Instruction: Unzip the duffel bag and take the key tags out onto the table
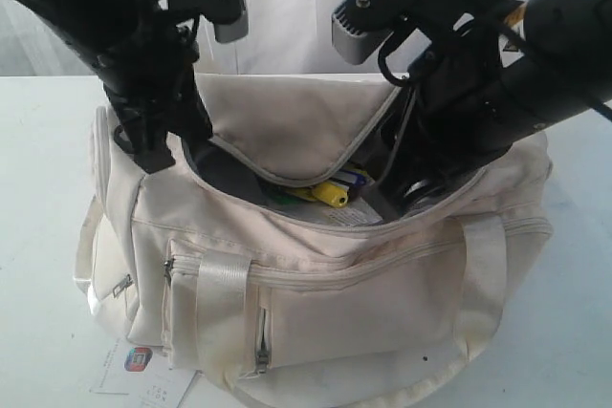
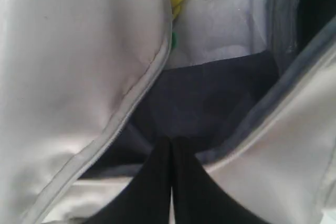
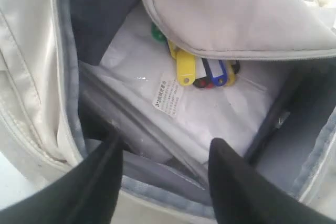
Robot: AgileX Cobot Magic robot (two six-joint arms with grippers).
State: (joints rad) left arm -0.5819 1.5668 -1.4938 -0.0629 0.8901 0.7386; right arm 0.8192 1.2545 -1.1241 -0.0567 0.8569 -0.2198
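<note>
Bag point(image 1: 316, 274) stands unzipped on the tabletop point(image 1: 38, 188). Key tags point(image 3: 202, 72) lie inside, partly under the flap point(image 3: 236, 14). Right pincer point(image 3: 165, 156): part shut, at the right edge of the opening, near the tags, apart from them. Left pincer point(image 2: 171, 144): clenched at the left rim.

The exterior camera sits slightly above the surface point(image 1: 38, 236), close to the long side of the duffel bag point(image 1: 316, 284), which nearly fills its frame. My left wrist camera looks past my left claw point(image 2: 171, 145) into the bag's mouth, very near. My right wrist camera peers in past my right claw point(image 3: 165, 150). All three catch the key tags point(image 3: 202, 72).
</note>
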